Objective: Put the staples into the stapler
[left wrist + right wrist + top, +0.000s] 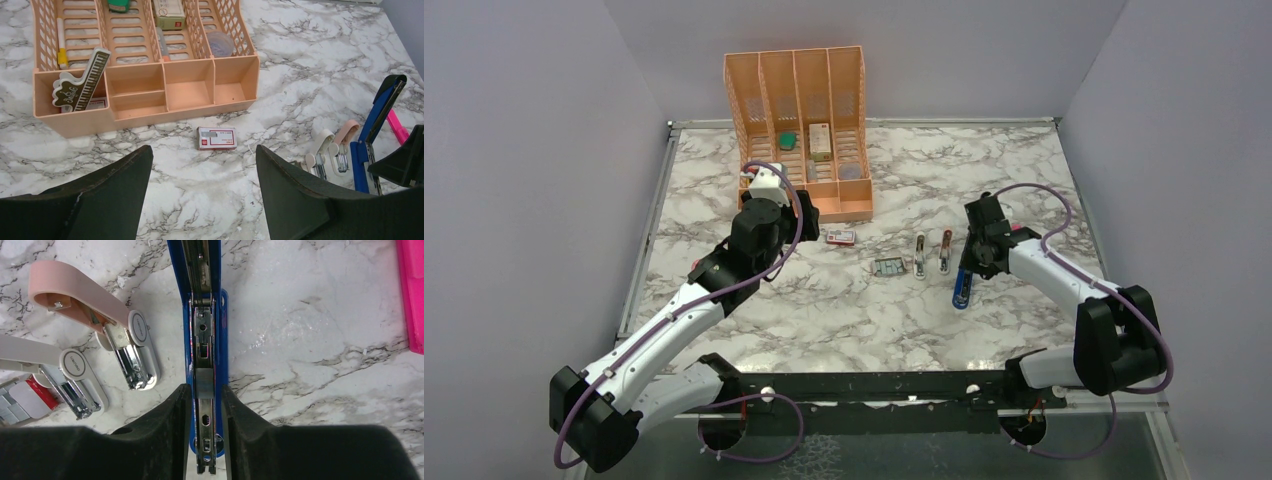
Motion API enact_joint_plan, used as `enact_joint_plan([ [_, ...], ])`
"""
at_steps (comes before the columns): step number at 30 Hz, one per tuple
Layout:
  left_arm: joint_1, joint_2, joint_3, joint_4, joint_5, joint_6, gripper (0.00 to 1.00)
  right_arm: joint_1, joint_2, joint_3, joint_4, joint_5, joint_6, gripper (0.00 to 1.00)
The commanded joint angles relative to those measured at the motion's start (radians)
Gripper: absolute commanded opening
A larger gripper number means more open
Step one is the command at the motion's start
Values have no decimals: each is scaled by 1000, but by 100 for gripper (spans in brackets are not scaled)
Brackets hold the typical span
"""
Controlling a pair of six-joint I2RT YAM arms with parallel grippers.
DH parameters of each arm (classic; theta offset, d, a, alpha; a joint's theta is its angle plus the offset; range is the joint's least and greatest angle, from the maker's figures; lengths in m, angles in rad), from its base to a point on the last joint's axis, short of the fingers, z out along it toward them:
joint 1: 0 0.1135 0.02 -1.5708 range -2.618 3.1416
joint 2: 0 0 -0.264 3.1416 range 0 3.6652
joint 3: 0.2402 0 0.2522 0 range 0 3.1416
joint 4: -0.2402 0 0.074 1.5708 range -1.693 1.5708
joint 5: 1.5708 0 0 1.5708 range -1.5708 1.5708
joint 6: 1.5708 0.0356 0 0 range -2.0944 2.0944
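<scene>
With our right hand (205, 392) opening over the open blue stapler (202, 315), our left hand (202, 150), spread wide and empty, should reach right to the staples (889, 268) near it.

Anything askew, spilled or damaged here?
Nothing spilled or damaged. The blue stapler lies hinged wide open, the right gripper parted around its silver channel, fitting for loading. Beside it, a white mini stapler and a pink mini stapler also lie open.

stapler (205, 340) flanks: pink mini stapler (100, 305) and white mini stapler (50, 360) crowd one side, pink marker (412, 290) lies off the other, bare table (310, 340) between | organizer (150, 107) front: open table around sleeve (216, 138)
</scene>
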Motion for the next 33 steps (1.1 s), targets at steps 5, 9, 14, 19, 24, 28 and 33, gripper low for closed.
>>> enact_joint_plan([
  [5,4,-5,-5,21,-7,4,77,-3,-38,78,-47,28,3,33],
  [9,4,-8,-8,22,-9,4,77,-3,-47,100,-41,-4,-20,33],
  [14,4,-10,-10,27,-12,2,77,-3,-168,58,68,-101,-84,38],
  [19,4,-10,-20,45,-12,-7,77,6,-182,84,84,-226,-133,40],
  [24,4,-7,-33,53,-28,7,77,60,-190,70,147,-352,-184,44],
  [28,4,-3,-39,61,-40,12,77,158,-156,87,175,-330,-184,47],
  [33,5,-4,-48,71,-42,9,77,270,-27,149,155,-267,-194,34],
])
